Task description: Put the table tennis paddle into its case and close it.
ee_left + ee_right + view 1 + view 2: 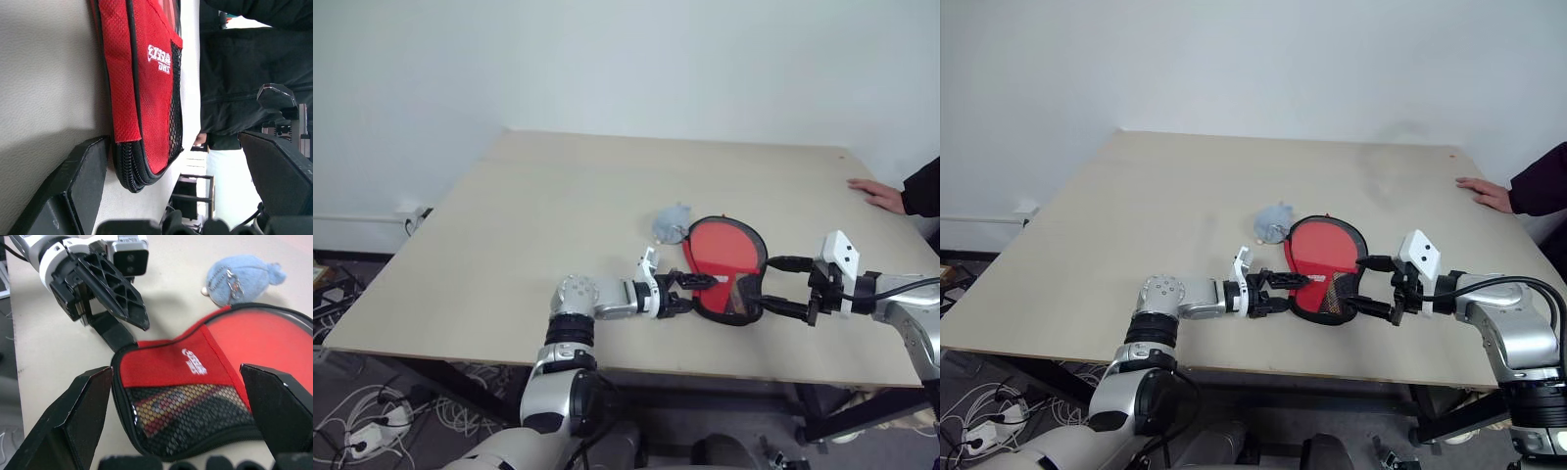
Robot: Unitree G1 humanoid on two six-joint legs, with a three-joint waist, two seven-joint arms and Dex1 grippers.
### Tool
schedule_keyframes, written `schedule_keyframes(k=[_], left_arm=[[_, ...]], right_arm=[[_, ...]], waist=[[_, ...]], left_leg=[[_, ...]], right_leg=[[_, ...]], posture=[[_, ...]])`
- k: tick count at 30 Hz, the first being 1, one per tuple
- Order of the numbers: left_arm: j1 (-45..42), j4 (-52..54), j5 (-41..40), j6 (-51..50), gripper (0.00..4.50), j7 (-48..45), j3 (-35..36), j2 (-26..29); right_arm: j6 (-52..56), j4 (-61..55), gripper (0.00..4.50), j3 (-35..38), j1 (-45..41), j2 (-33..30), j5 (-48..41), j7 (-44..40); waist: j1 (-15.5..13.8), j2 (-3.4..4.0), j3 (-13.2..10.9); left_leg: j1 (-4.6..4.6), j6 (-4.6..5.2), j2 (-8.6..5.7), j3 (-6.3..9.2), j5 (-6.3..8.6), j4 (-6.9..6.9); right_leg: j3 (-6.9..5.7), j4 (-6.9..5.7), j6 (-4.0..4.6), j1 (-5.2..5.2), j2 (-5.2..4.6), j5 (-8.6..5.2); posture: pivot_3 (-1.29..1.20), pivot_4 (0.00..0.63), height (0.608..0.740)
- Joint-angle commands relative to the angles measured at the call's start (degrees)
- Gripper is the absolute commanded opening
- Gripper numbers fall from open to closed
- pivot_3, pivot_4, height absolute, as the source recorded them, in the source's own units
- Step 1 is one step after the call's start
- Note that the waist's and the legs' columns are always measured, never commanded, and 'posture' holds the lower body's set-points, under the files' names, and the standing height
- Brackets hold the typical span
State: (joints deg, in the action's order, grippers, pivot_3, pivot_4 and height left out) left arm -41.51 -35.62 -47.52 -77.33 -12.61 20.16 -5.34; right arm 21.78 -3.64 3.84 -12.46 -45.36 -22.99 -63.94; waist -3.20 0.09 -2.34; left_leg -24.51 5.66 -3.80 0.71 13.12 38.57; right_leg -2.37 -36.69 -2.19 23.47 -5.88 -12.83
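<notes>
From the head views, the case (pixel 726 266) lies flat near the table's (pixel 538 215) front edge, a red face showing through its clear side. The left claw (pixel 690 292) and right claw (pixel 781 286) flank its narrow end, both spread wide and gripping nothing. In the right wrist view, a blue pouch (pixel 244 278) lies just beyond the case.

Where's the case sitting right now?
The case lies flat near the table's front edge, right of centre in the head views, between the open left gripper and open right gripper, with a small blue pouch just behind it.
</notes>
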Motion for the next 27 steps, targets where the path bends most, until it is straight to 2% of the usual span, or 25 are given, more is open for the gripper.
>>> schedule_keyframes(k=[1,6,9,21,27], left_arm=[[-0.9,-2.3,2.1,1.0,4.47,-2.0,-2.4,-1.5],[-1.0,-3.9,3.5,2.5,4.47,-3.9,-2.7,-2.7],[-1.0,-4.4,4.3,3.0,4.01,-4.4,-2.8,-3.4],[-1.8,-5.4,5.7,3.8,0.64,-5.1,-2.5,-3.1],[-2.4,-4.2,5.3,4.2,0.64,-4.2,-1.2,-2.6]], right_arm=[[-0.1,-1.9,4.5,1.1,-0.3,0.2,-1.0,0.4],[0.2,-2.3,4.5,1.0,-0.1,0.4,-1.1,0.8],[0.3,-2.5,4.5,1.1,0.0,0.4,-1.1,0.9],[0.7,-2.9,4.5,1.2,0.0,0.5,-1.1,0.9],[0.7,-2.7,4.5,0.9,-0.4,0.7,-1.0,0.9]], waist=[[-0.1,0.0,0.0],[-0.7,0.01,0.0],[-0.9,0.01,0.0],[-0.7,0.02,0.0],[-0.6,0.02,0.0]], left_leg=[[-0.01,0.01,-0.01,0.0,0.01,0.03],[-0.01,0.03,-0.17,0.0,0.02,0.08],[-0.01,0.03,-0.23,0.0,0.02,0.1],[-0.01,0.05,-0.28,0.02,0.02,0.1],[0.0,0.06,-0.29,0.02,0.03,0.11]], right_leg=[[-0.01,0.0,-0.04,-0.02,-0.02,0.02],[0.04,0.01,-0.22,-0.05,-0.1,0.14],[0.04,0.01,-0.25,-0.06,-0.16,0.16],[0.16,0.01,-0.26,0.02,-0.1,0.16],[0.11,-0.01,-0.35,0.04,-0.07,0.2]], posture=[[0.0,0.0,0.721],[0.0,0.0,0.721],[0.0,0.0,0.721],[0.0,0.0,0.721],[0.0,0.0,0.721]])
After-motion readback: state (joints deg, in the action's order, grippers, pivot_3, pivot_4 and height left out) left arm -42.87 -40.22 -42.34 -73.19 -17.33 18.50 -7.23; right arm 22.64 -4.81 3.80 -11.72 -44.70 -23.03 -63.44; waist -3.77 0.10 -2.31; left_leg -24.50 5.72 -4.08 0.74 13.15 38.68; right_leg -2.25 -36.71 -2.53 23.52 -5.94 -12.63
